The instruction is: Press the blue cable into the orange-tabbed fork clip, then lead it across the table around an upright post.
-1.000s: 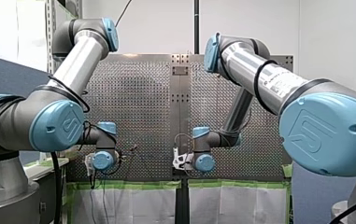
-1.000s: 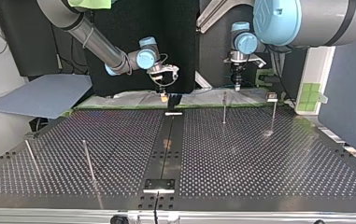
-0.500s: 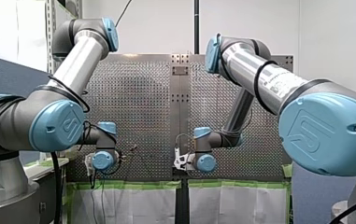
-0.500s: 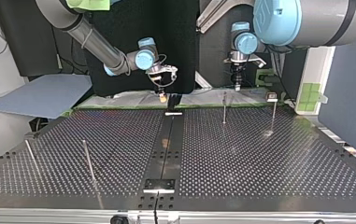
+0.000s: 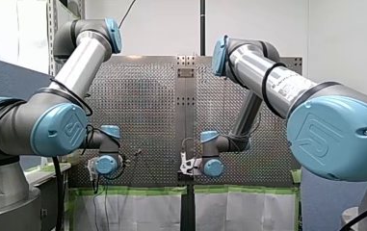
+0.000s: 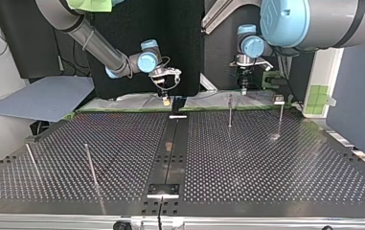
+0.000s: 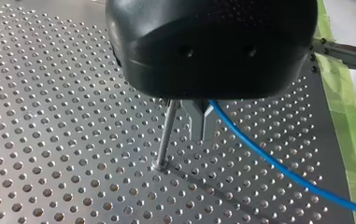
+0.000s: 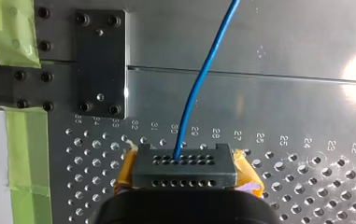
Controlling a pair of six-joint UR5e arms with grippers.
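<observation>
Table (image 7: 49, 98): post (image 7: 167, 133) beside left claw (image 7: 199, 125), cable (image 7: 259, 149)

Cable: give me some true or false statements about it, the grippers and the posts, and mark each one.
1. The cable comes out between my right gripper's yellow pads. True.
2. A post stands close beside my left gripper. True.
3. The cable is looped around that post. False: it leads off from the gripper's other side, clear of the post.
4. The table in the top view holds no posts. False: several thin posts stand on it.
</observation>
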